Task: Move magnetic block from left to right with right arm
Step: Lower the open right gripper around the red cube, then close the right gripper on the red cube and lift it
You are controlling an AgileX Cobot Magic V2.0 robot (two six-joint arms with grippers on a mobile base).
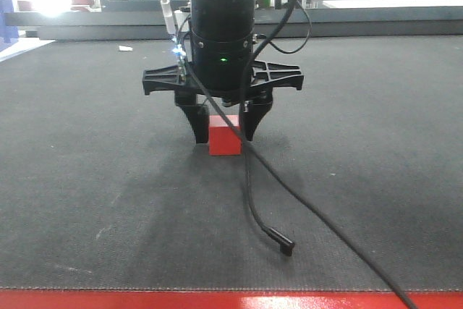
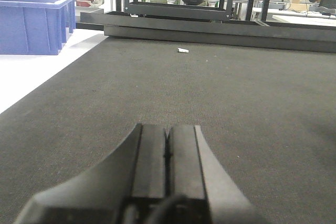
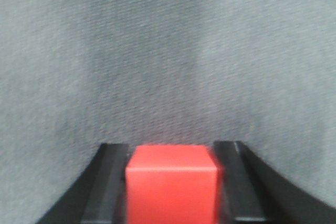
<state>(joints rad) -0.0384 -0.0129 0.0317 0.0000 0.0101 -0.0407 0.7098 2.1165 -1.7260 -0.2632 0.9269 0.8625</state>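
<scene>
The magnetic block (image 1: 225, 141) is a small red cube resting on the dark mat near the middle of the front view. My right gripper (image 1: 225, 139) comes straight down over it, one black finger pressed against each side. In the right wrist view the magnetic block (image 3: 171, 187) fills the gap between the fingers of the right gripper (image 3: 170, 146), and its lower part is cut off by the frame. My left gripper (image 2: 167, 127) hovers well above bare mat, its pads shut together with nothing between them.
A loose black cable (image 1: 282, 240) trails from the right arm onto the mat in front of the block. A white scrap (image 2: 182, 50) lies far back. A blue bin (image 2: 34, 22) stands off the mat at left. A red strip (image 1: 231, 300) marks the near edge.
</scene>
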